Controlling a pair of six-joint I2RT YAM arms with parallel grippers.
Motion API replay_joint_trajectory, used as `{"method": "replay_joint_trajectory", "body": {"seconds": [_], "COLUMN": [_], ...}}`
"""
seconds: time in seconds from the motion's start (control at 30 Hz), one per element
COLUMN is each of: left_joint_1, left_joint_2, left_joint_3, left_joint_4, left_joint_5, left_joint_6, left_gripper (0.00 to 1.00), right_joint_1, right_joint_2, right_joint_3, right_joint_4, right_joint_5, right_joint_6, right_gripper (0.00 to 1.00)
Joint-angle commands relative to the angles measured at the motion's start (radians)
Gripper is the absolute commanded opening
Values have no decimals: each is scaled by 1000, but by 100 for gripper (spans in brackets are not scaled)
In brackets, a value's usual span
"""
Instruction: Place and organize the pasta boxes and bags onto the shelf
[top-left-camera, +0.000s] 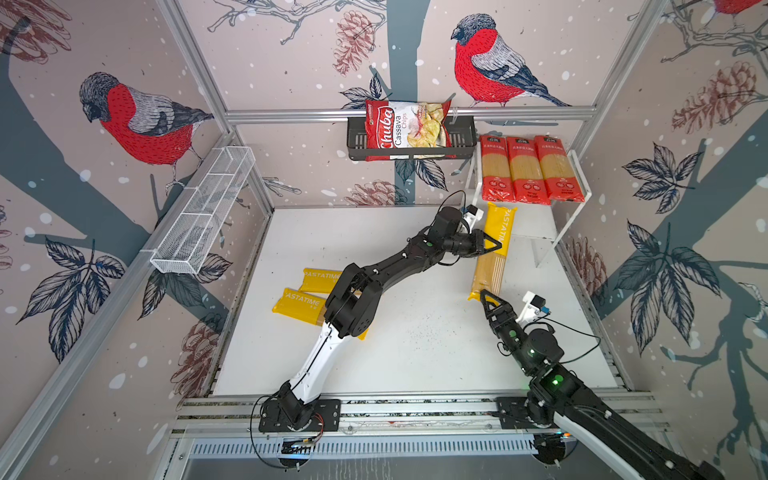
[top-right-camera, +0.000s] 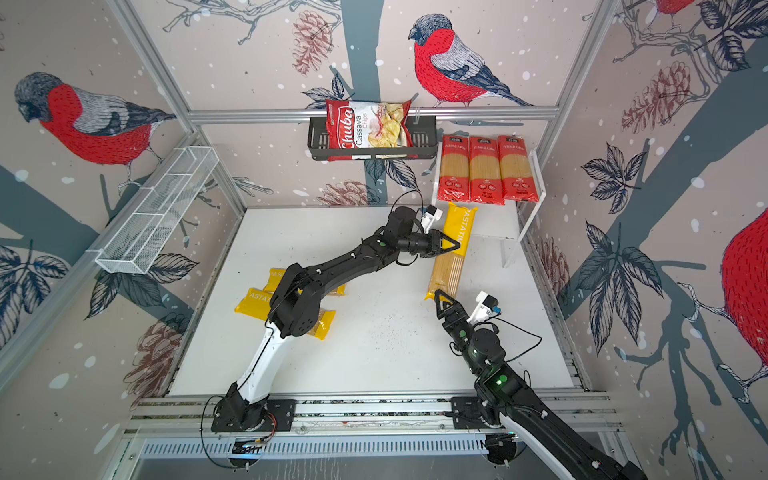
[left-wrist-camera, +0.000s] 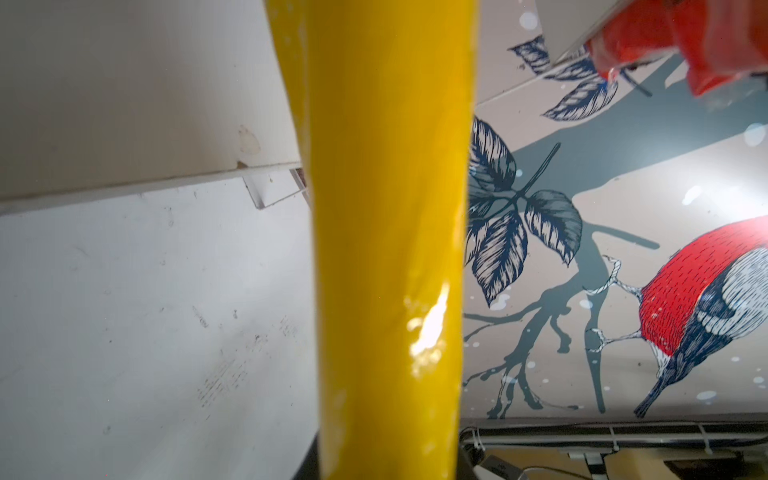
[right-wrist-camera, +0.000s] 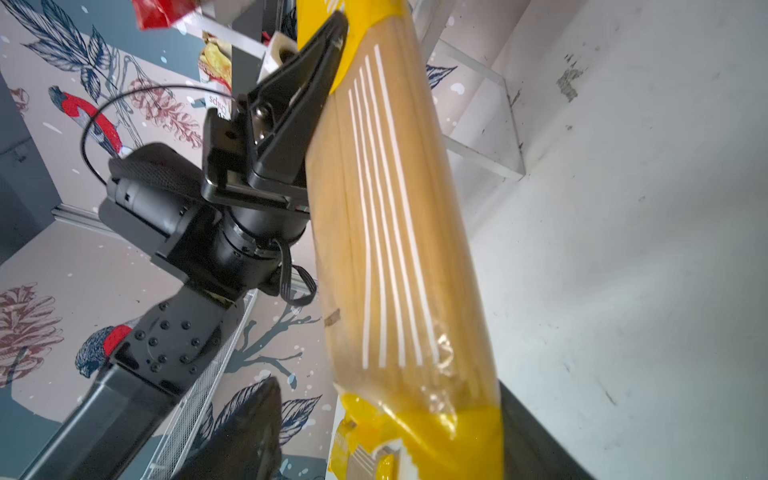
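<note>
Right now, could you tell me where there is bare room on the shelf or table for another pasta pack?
Free: the shelf's lower board right of the held yellow pack, and the table's middle between both arms. Crowded: the top board, filled by three red packs; the table's left side, where two yellow packs lie under the left arm.

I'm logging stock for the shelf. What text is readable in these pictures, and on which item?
"Chuba Cassava Chips": chips bag in the black basket.
"PASTATIME": held pack in the left tool, partly covered.
"PASTATIME": far table pack and near table pack, partly behind the arm.
Red packs: Chinese print, too small to read.
</note>
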Motion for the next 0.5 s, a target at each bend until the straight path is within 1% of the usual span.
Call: {"method": "replay_joint_trajectory", "body": {"seconds": [0.0, 0.17, 0.27, 0.47], "left_joint_1": [7, 5, 4, 2], "left_joint_2": [-1, -29, -53, -93], "left_joint_3": [-22, -90, -139, -233], "left_joint_4": [275, 336, 371, 442], "left_joint_5": [-65, -103, -113, -168], "left_joint_6": [-143, -189, -210, -246], "left_gripper": [6, 6, 6, 6], "right_joint_1": [-31, -84, -109, -126], "right_joint_2": [5, 39, 68, 137], "right_joint_3": [-49, -62, -79, -65], "right_joint_4": [63, 120, 185, 273], "right_joint_5": [-20, -35, -36, -40], "right_joint_6": [42, 82, 110, 109], "right_gripper": [75, 75, 73, 72]}}
